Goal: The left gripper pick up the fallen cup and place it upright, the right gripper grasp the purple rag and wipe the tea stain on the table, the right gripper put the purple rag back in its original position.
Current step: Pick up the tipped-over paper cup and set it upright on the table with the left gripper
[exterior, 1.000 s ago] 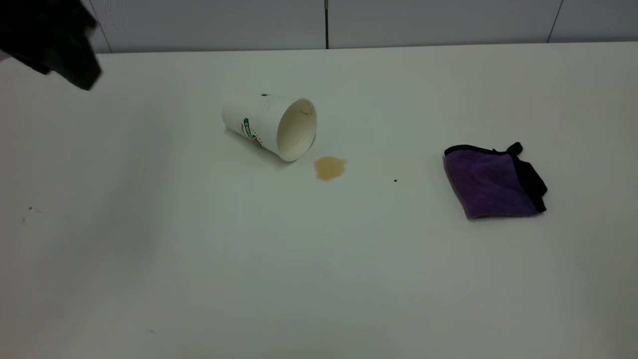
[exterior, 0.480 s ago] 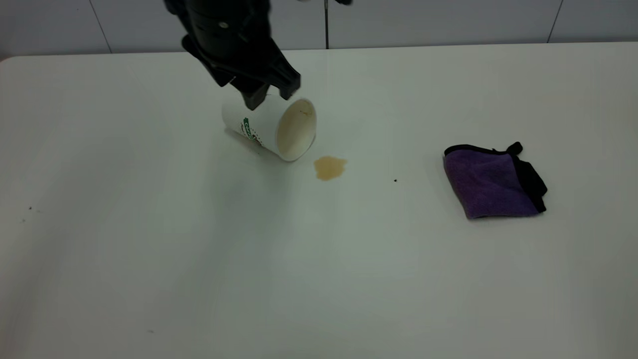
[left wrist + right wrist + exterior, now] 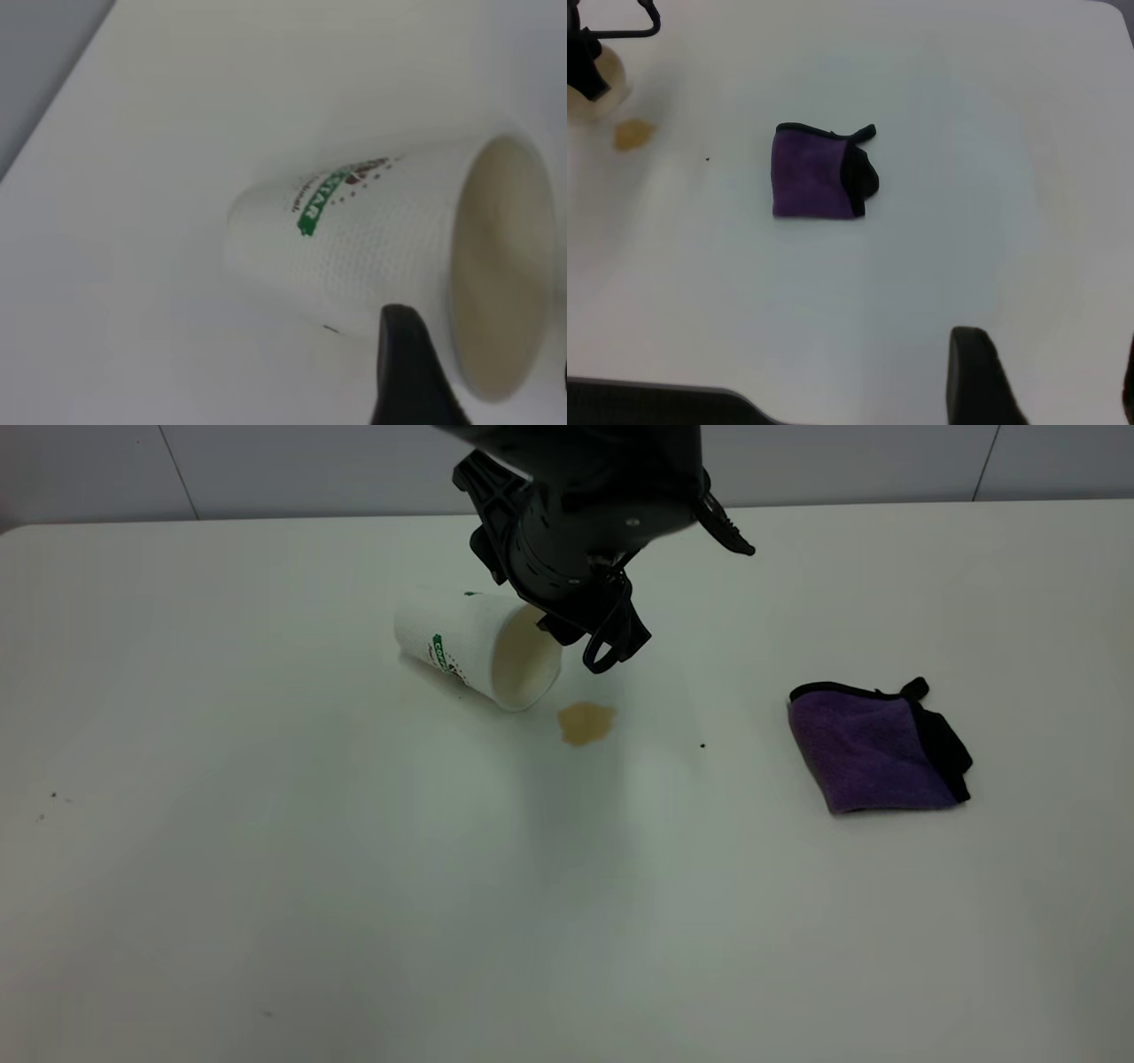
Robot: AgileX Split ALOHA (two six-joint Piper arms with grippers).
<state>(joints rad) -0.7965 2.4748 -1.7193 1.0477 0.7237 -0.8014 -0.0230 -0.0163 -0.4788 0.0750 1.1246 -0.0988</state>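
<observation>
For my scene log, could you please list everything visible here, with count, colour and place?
fallen cup: one, white with green logo, on its side at table centre-left, mouth toward the stain.
tea stain: one, light brown, just beside the cup's mouth.
purple rag: one, purple with black edging, folded, on the right.
table: one, white.
wall: grey panels, behind the table.
left gripper: black, open, above the cup's mouth.
right gripper: black, open, high over the table, away from the rag.
</observation>
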